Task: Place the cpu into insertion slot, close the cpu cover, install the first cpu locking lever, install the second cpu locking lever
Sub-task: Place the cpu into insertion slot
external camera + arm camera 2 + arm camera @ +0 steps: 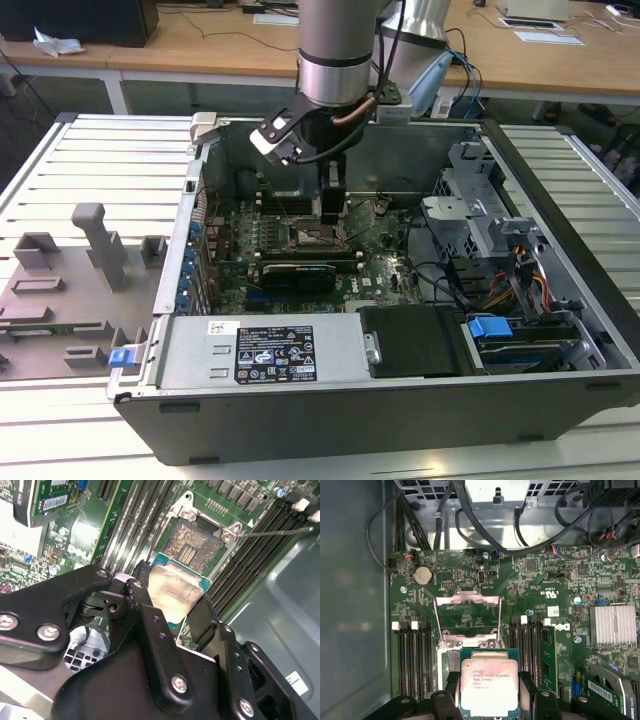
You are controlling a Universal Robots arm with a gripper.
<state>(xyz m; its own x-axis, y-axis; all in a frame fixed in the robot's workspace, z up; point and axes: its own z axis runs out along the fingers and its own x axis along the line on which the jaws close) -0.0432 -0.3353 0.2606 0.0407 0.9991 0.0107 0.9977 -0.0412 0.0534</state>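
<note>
The open computer case [400,400] lies on its side on the slatted bench, and the grey robot arm [335,50] reaches straight down into it. Across the floor of the case spreads the green motherboard [380,265], and the gripper [333,200] hangs low over its middle, right above the socket area.

In the first wrist view, long black memory slots [415,655] flank the socket on both sides, a finned silver heatsink [612,625] sits well off to one side, and a round coin cell [423,575] lies near the board's edge. The cpu cover [467,598] is swung up and open, its silver frame standing clear of the socket.

In the second wrist view, the insertion slot [192,542] is bare, its dark contact field in plain sight inside the metal rim. A thin lever rod [275,531] juts out from one corner of it.

And there's the cpu [172,592], silver top up, pinched by its opposite edges between the black fingers [451,687]. The jaws are pressed onto its sides. It's level and overlaps the near edge of the slot, not seated in the recess. Whether it touches the rim, I can't tell.
</note>
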